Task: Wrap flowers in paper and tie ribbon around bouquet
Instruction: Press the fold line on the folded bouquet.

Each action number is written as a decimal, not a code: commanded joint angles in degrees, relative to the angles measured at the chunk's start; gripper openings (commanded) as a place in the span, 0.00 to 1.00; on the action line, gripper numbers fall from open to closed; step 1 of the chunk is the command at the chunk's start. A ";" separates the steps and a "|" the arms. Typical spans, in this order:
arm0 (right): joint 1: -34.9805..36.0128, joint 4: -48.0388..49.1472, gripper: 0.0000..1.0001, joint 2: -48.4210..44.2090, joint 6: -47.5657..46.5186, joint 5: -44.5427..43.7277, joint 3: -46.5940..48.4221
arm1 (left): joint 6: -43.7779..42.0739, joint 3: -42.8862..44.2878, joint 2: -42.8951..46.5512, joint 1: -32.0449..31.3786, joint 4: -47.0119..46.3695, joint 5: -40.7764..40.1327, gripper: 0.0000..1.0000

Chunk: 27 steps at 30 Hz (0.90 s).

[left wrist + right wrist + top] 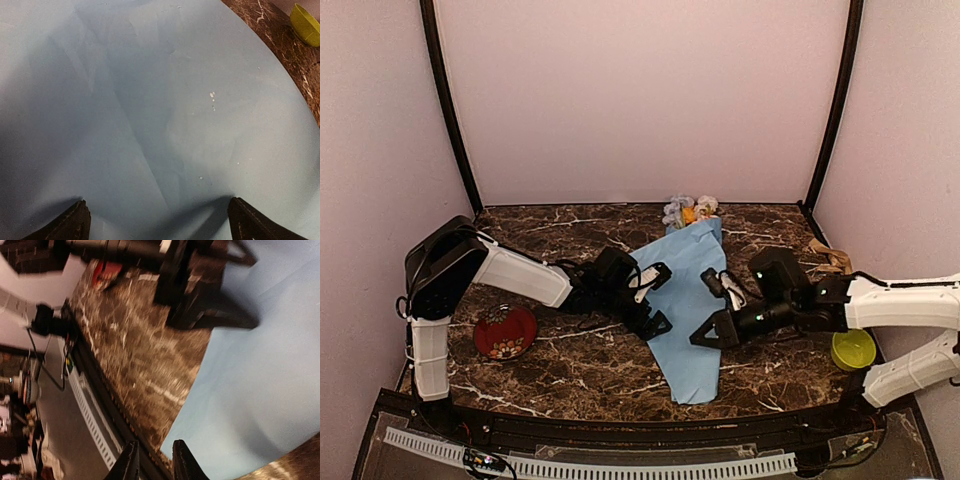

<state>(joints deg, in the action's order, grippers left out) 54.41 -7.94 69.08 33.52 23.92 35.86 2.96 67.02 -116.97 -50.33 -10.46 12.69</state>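
Left hand point(160, 221) wide over paper point(150, 100); right hand point(155, 462) narrow, empty. Unpinned, it may spring open, spilling flowers point(688, 210).

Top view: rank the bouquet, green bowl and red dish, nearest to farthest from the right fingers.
1. bouquet: mid-table, just beside the right fingers.
2. green bowl: at the table's right edge, back along that arm.
3. red dish: on the left side, beyond the bouquet.
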 commanded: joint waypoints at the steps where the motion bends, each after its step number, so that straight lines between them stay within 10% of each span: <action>1: -11.43 -5.02 0.25 -0.03 -1.58 -4.08 5.65 | 0.64 -1.87 -3.42 0.68 7.50 0.41 0.99; 11: -43.69 4.48 0.41 26.47 -0.68 6.29 26.61 | -0.67 -1.42 -3.48 0.37 9.26 -0.77 0.99; 22: -43.65 6.51 0.84 46.92 -3.54 10.49 48.17 | -3.19 -0.16 -4.18 -0.04 12.86 -1.76 0.99; 27: -42.68 1.74 0.88 55.08 -2.89 9.78 56.42 | -4.24 0.63 -4.54 -0.04 14.80 -2.27 0.99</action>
<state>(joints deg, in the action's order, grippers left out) 11.03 -4.36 119.00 30.52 32.71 86.48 -0.86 68.73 -117.43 -50.50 -7.20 11.97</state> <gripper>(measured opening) 0.877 0.988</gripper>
